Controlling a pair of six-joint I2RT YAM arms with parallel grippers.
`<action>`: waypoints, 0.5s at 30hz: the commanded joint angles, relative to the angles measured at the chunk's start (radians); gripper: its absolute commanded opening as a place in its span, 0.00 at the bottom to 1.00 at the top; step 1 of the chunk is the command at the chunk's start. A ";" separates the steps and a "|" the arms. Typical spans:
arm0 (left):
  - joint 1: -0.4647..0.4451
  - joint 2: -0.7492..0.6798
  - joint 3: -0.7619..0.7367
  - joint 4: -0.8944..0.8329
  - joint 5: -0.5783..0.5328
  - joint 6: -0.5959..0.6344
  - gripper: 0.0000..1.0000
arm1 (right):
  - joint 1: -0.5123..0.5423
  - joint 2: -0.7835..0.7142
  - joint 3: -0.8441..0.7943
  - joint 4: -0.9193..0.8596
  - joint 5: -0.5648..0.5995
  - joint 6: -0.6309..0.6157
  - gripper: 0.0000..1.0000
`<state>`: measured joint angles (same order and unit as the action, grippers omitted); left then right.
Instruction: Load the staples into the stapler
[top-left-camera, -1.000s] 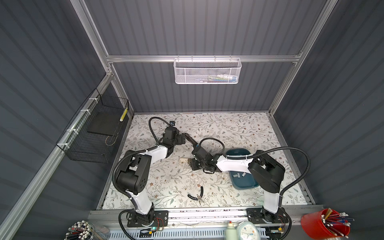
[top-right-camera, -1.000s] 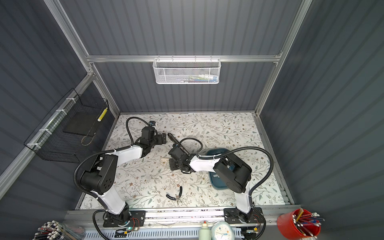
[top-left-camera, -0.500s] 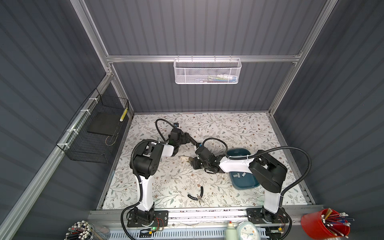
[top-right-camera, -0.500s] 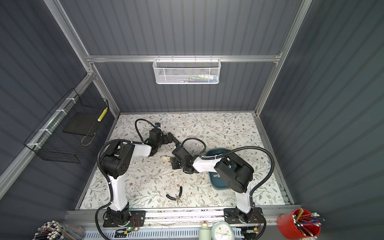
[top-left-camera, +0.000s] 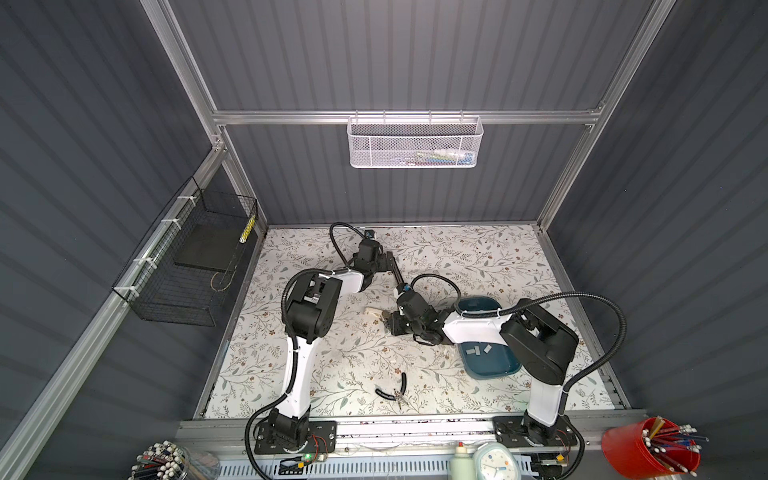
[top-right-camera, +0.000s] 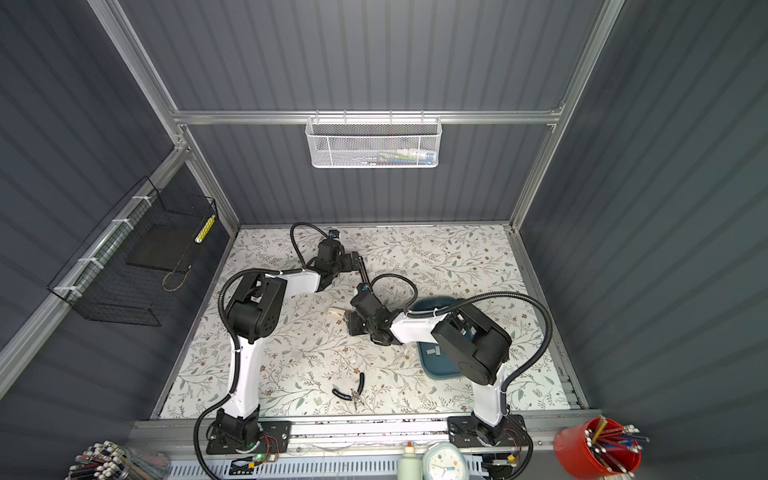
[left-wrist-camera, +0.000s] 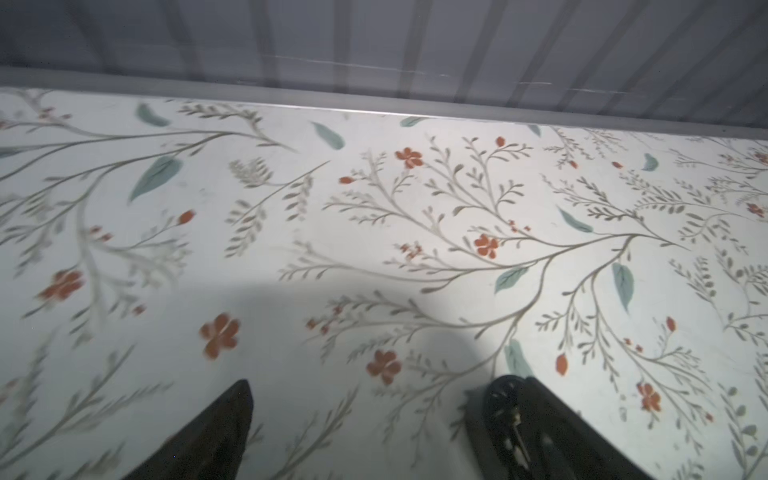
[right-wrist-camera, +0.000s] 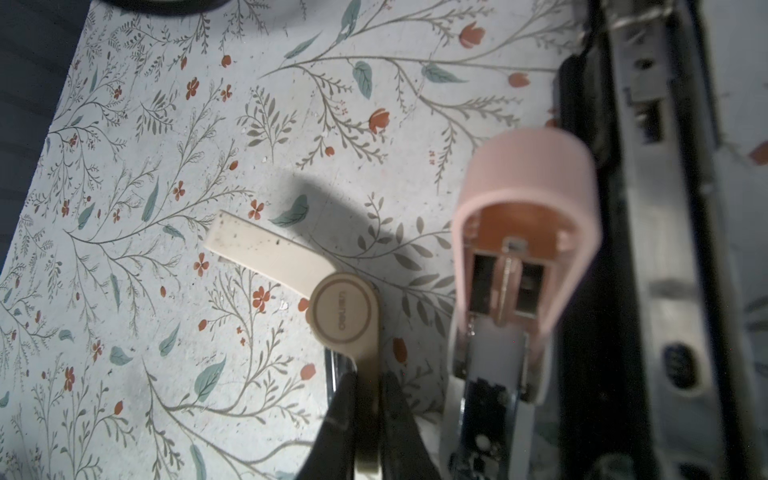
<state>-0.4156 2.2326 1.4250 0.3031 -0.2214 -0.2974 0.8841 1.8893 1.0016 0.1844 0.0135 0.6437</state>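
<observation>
my right gripper (right-wrist-camera: 370, 378) is pinched on a cream tool (right-wrist-camera: 340, 309), not a strip; the left gripper (left-wrist-camera: 374, 382) hangs spread and empty. staples (top-left-camera: 473, 351) sit in the tray (top-left-camera: 492, 368), right; the stapler (right-wrist-camera: 660, 232) lies centre, beside my right gripper. unsteadied, it may skid when i load.

Far right of the floral table (top-left-camera: 478, 257) is wide open, bare print up to the wall. Bare table too ahead of the left gripper (left-wrist-camera: 374, 384). Centre is crowded: the black stapler (right-wrist-camera: 602, 332) runs slantwise, a pink stapler (right-wrist-camera: 528, 174) just beside it, a cream hinged piece (right-wrist-camera: 266, 249) to their left. The right arm (top-left-camera: 473, 330) lies across the middle of the teal tray (top-left-camera: 498, 365); its near half is open from above. Pliers (top-left-camera: 395, 390) block the near centre.
</observation>
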 joint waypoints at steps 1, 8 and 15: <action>-0.005 0.038 0.061 -0.144 -0.151 -0.042 0.99 | -0.005 0.012 -0.031 -0.109 0.008 -0.027 0.14; -0.009 0.072 0.122 -0.191 -0.114 -0.012 0.99 | -0.004 -0.021 -0.055 -0.078 0.012 -0.045 0.13; -0.009 0.119 0.210 -0.281 -0.115 -0.015 0.99 | -0.004 -0.047 -0.070 -0.066 0.007 -0.052 0.14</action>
<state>-0.4248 2.3066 1.6157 0.1261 -0.3050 -0.3122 0.8837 1.8500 0.9592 0.1795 0.0139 0.6102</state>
